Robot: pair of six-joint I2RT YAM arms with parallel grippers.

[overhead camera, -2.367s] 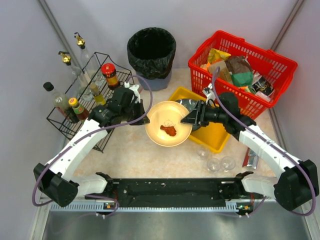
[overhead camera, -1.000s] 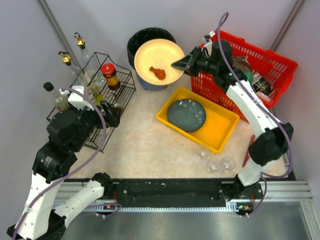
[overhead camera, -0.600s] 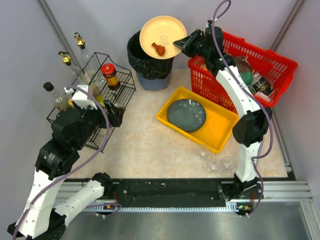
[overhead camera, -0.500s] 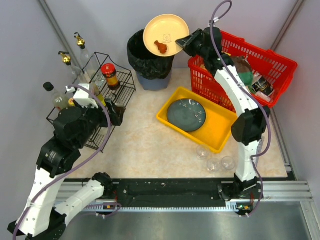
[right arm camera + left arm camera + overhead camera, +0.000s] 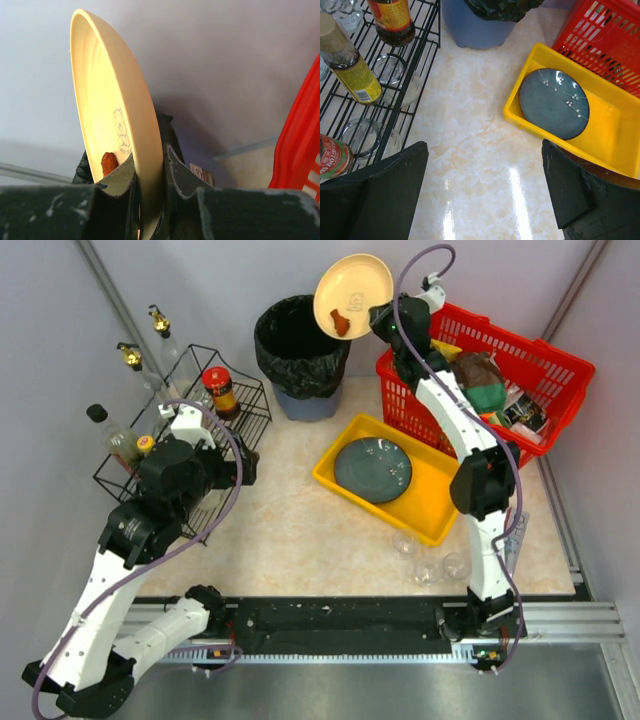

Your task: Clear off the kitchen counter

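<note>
Right arm [image 5: 447, 408] stretched high, right hand [image 5: 376, 318] clamped, left hand [image 5: 483, 192] wide open

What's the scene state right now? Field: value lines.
right tool: shut on plate rim
plate: raised, tilted steeply by the bin
scrap: red-brown, at plate's low edge
left tool: open, empty, above counter
tray: holds blue plate
glasses: three, on counter in front of the tray
</note>
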